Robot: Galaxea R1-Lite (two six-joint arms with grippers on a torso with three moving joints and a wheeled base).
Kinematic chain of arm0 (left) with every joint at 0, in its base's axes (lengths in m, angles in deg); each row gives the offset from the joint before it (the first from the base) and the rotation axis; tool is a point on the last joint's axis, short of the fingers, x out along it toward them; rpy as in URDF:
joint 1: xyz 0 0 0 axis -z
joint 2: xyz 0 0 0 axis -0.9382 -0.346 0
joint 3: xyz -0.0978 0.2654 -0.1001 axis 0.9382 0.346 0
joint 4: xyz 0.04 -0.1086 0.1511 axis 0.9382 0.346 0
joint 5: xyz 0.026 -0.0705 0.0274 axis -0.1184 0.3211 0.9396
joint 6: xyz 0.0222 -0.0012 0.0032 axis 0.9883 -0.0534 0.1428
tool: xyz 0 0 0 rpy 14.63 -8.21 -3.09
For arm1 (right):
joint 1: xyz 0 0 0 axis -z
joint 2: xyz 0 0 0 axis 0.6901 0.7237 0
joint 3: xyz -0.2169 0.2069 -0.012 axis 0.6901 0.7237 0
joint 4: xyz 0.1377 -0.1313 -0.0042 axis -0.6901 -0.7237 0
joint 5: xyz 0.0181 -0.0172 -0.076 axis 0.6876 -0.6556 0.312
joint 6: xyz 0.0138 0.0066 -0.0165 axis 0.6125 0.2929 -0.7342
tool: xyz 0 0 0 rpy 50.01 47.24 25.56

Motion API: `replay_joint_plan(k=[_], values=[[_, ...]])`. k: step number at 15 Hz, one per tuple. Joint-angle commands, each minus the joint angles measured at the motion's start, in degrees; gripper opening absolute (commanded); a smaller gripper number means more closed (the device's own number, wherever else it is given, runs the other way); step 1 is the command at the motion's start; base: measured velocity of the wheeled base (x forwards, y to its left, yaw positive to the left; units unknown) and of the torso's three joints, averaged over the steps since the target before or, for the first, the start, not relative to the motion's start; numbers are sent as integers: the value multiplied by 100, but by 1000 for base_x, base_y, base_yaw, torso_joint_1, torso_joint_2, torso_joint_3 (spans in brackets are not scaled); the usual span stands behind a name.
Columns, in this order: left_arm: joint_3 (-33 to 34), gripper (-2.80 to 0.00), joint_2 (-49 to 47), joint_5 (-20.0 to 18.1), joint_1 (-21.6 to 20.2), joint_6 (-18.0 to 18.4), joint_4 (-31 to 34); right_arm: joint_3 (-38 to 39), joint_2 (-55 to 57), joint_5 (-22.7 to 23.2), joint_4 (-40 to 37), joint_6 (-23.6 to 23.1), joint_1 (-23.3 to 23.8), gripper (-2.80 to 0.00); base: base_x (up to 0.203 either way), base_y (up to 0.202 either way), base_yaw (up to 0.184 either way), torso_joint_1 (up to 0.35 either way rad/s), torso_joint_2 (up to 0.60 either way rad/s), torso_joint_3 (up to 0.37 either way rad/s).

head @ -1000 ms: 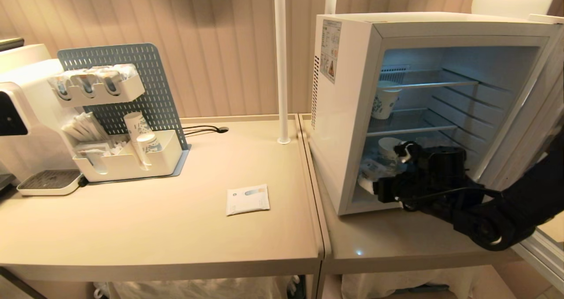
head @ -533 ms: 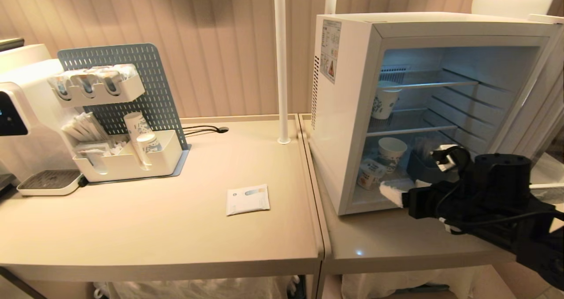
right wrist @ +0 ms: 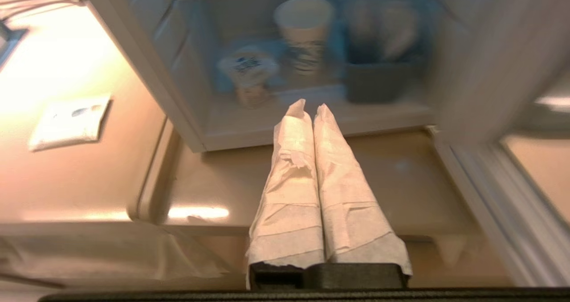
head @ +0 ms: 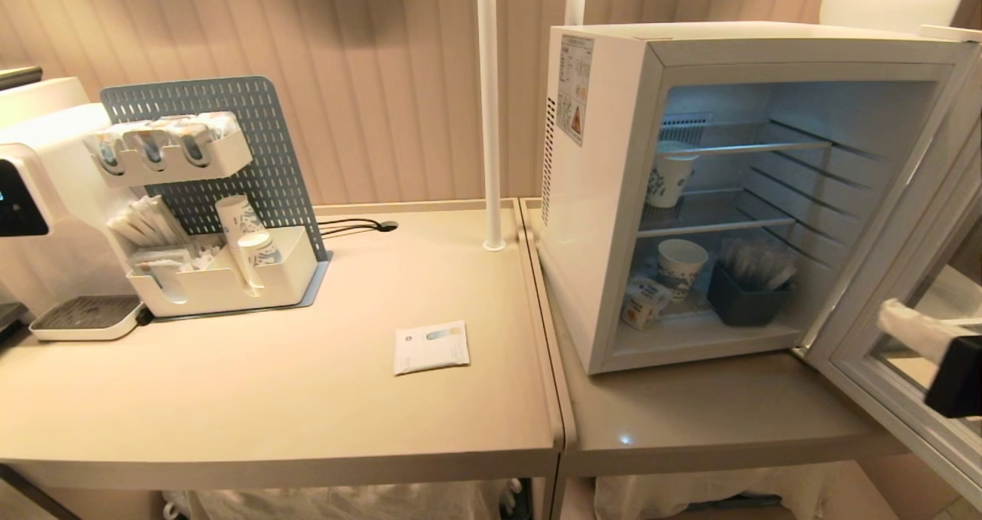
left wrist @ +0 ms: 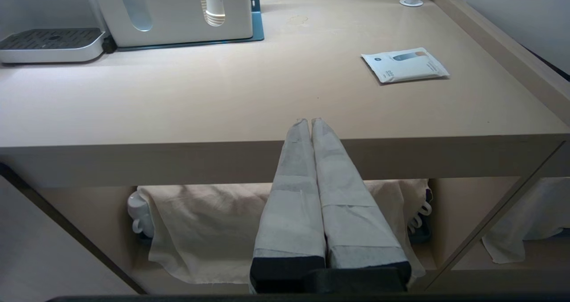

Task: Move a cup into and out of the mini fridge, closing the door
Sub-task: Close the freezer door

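The cup (head: pixel 643 303), a small white tub with an orange picture, rests slightly tilted on the floor of the mini fridge (head: pixel 606 198), near its left wall. It also shows in the right wrist view as the cup (right wrist: pixel 247 72). The door (head: pixel 932 190) stands swung wide open to the right. My right gripper (head: pixel 888 314) is outside the fridge at the far right, in front of the open door, shut and empty. In its own view the right gripper (right wrist: pixel 309 106) points at the fridge's bottom sill. My left gripper (left wrist: pixel 310 121) is parked, shut, at the table's front edge.
One patterned paper cup (head: pixel 670 179) stands on the fridge's wire shelf and another (head: pixel 681 263) on its floor beside a dark bin of sachets (head: pixel 748 294). On the left table are a white packet (head: pixel 431 346), a pegboard organizer (head: pixel 222 274), a water dispenser (head: pixel 38 198) and a white pole (head: pixel 489 106).
My right arm has drawn back out of the fridge to the right and its gripper has gone from open to shut. The cup stays behind on the fridge floor. The left arm is still.
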Motion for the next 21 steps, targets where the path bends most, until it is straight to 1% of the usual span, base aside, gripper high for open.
replay_joint_plan(k=[1, 2, 3, 4, 6, 8, 10, 11, 12, 13, 14, 15, 16, 17, 18, 19, 20, 21], values=[[9, -280, -9, 2, -2, -2, -2, -615, -1617, -708, -2547, 208, -9, -280, 0, 0, 0, 0, 0, 0], [9, -280, -9, 2, -2, -2, -2, -935, -1965, -1191, -3376, 466, -3, -280, 0, 0, 0, 0, 0, 0], [9, -280, -9, 2, -2, -2, -2, -1054, -2200, -1624, -3854, 714, 80, -280, 0, 0, 0, 0, 0, 0], [9, -280, -9, 2, -2, -2, -2, -1081, -2368, -1782, -4014, 847, 288, -280, 0, 0, 0, 0, 0, 0], [9, -280, -9, 2, -2, -2, -2, -1058, -2881, -1842, -4189, 820, 784, -280, 0, 0, 0, 0, 0, 0], [9, -280, -9, 2, -2, -2, -3, -918, -3486, -1846, -4283, 670, 972, -280, 0, 0, 0, 0, 0, 0], [5, -280, -9, 2, -2, 7, -2, -580, -4099, -1839, -4419, 502, 1363, -280, 0, 0, 0, 0, 0, 0], [9, -280, -9, 2, -2, 7, -2, -238, -4382, -1813, -4415, 401, 1539, -280, 0, 0, 0, 0, 0, 0], [4, -280, -9, 2, -2, 7, -2, -13, -4642, -1738, -4323, 351, 1588, -280, 0, 0, 0, 0, 0, 0], [4, -280, -9, 2, -2, 7, -6, 230, -5015, -1409, -4058, 301, 1597, -280, 0, 0, 0, 0, 0, 0], [9, -280, -9, 2, -2, 6, -2, 628, -5415, -828, -3521, 183, 1601, -280, 0, 0, 0, 0, 0, 0], [9, -280, -9, 2, -2, -2, -2, 1297, -5646, -440, -2497, -22, 1604, -280, 0, 0, 0, 0, 0, 0], [9, -280, -9, 2, -2, -2, -3, 1859, -5676, -172, -1662, -280, 1605, -280, 0, 0, 0, 0, 0, 0], [9, -280, -9, 2, -2, -2, -2, 2373, -5676, 133, -1099, -639, 1607, -280, 0, 0, 0, 0, 0, 0], [0, -280, -9, 2, -2, 7, -2, 2645, -5676, 405, -984, -851, 1608, -280, 0, 0, 0, 0, 0, 0], [8, -280, -9, 2, -2, 7, -2, 2669, -5676, 850, -1105, -948, 1609, -280, 0, 0, 0, 0, 0, 0], [9, -280, -9, 2, -2, 7, -11, 2640, -5675, 1175, -1571, -942, 1609, -280, 0, 0, 0, 0, 0, 0], [9, -280, -9, 2, -2, 7, -6, 2563, -5666, 1321, -2098, -930, 1609, -280, 0, 0, 0, 0, 0, 0]])
